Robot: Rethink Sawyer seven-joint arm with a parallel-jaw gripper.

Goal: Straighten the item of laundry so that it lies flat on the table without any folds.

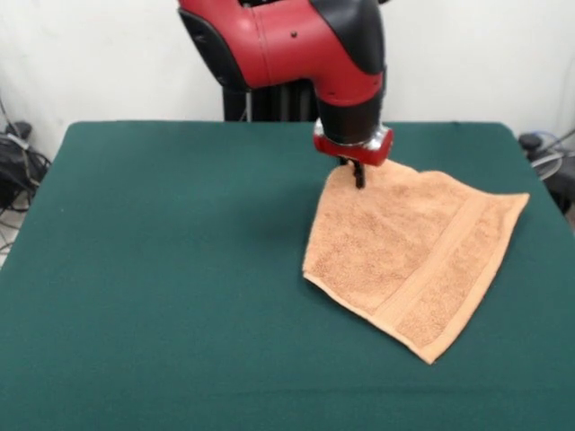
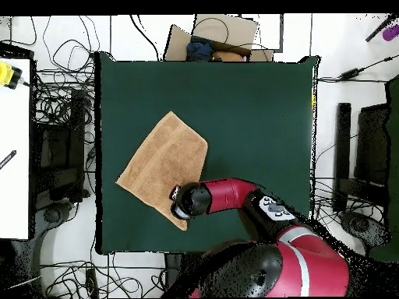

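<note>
The towel (image 1: 415,256) lies spread out on the dark green surface (image 1: 162,269), turned at an angle so that its corners, not its sides, point toward the surface's edges. In the front view it sits in the right half, nearer the right edge than the left, with one corner reaching toward the far edge and the opposite corner toward the near edge. It looks flat across most of its area, and a woven border band runs along one side, parallel to that edge. The red and black arm (image 1: 305,45) comes down over the towel's far corner, and the gripper (image 1: 358,174) stands upright right at that corner, its dark fingers (image 1: 359,178) drawn close together with their tips at the cloth; whether they pinch any of it I cannot tell. From overhead the arm's wrist covers that same corner of the towel (image 2: 164,167), with the rest of the cloth lying open beyond it.
</note>
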